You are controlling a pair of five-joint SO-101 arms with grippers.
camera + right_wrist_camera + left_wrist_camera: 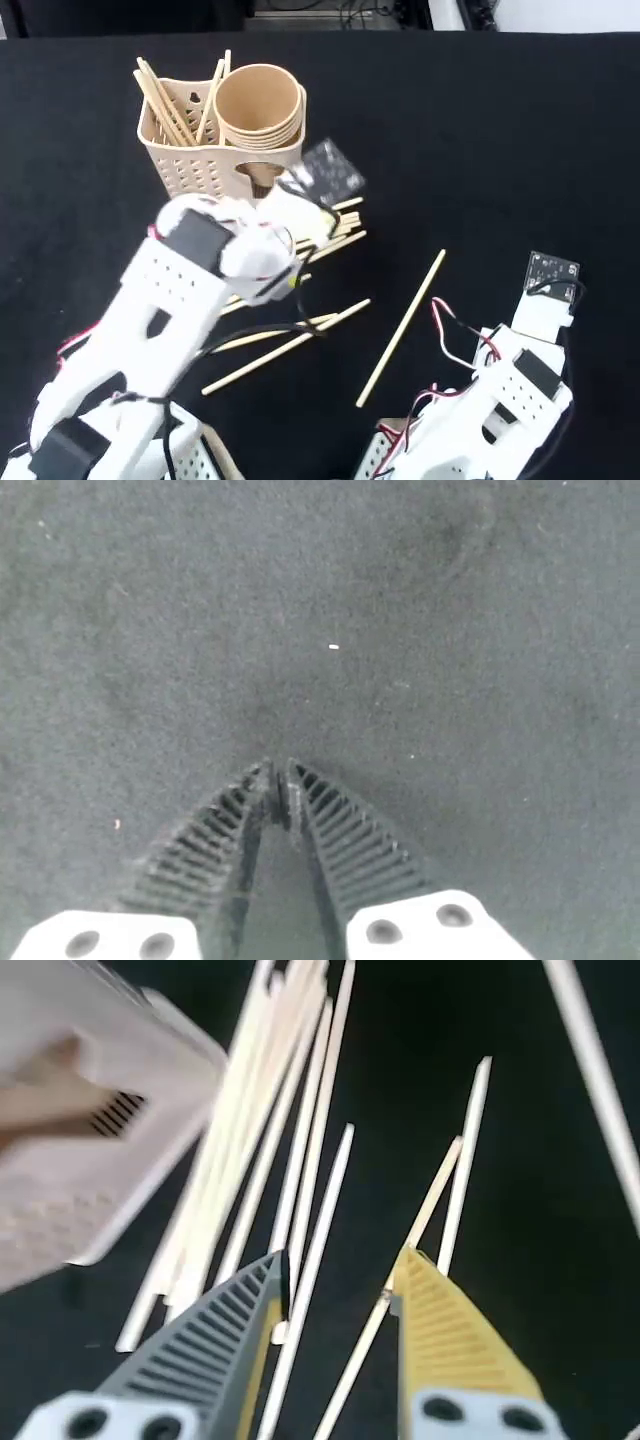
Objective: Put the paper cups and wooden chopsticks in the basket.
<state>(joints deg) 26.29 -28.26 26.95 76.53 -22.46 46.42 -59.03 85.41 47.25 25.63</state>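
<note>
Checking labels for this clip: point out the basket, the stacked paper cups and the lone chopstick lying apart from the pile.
basket (195, 172), high view, perforated front wall.
stacked paper cups (258, 98), high view, inside of top cup.
lone chopstick (401, 328), high view, middle of its length.

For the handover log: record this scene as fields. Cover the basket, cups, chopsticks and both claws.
basket: upright, upper left of the high view
paper cups: stacked inside the basket
chopsticks in basket: several, leaning beside the cups
loose chopsticks: piled beside the basket and scattered on the table
lone chopstick: apart, nearer the right arm
left claw: open, above the loose chopsticks
right claw: shut, over the table
</note>
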